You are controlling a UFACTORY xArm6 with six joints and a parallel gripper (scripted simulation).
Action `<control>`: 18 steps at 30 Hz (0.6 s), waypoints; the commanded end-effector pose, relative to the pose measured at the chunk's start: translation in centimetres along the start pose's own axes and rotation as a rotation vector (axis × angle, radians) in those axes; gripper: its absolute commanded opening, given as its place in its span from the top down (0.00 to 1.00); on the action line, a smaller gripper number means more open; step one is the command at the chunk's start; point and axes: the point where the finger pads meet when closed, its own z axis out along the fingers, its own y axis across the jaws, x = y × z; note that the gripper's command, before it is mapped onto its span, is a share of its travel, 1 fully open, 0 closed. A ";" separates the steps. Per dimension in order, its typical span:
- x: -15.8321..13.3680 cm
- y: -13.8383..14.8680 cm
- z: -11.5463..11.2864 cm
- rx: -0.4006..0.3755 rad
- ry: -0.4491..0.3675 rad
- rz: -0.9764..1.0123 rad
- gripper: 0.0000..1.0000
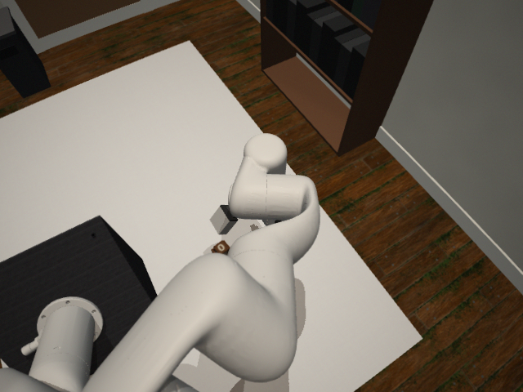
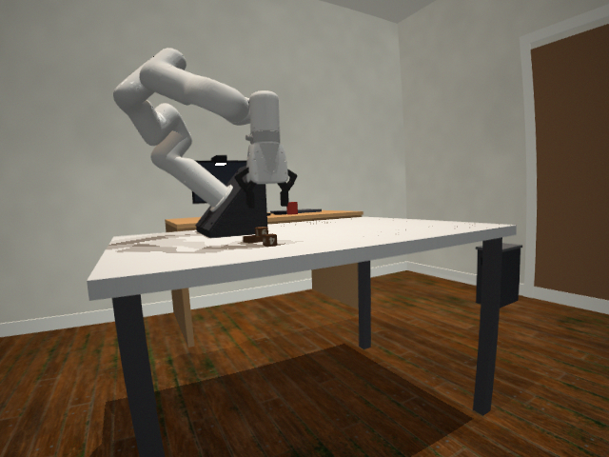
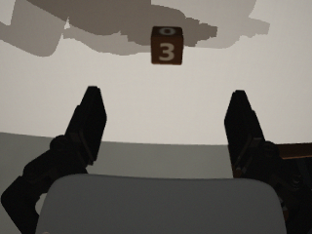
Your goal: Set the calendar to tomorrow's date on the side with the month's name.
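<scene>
— How do the jaws stand?

— Spread as wide as they go, with nothing between the dark fingers. They hang above the white tabletop [image 3: 163,94].

— And the cube?

— In the wrist view a brown cube [image 3: 167,45] sits on the tabletop at twelve o'clock from the jaws, well apart, showing an upright 3 on its top face and a 0 on a side face.

— The tray?

— From the exterior view a low brown tray [image 2: 250,239] lies just beside that cube at nine o'clock; a second cube [image 2: 261,230] stands behind.
</scene>
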 end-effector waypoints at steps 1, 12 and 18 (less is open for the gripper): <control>-0.1 0.0 -0.2 -0.001 -0.003 -0.008 0.00; -0.4 0.0 -0.2 -0.001 -0.004 -0.167 0.00; -0.7 0.0 -0.3 0.000 -0.004 -0.353 0.00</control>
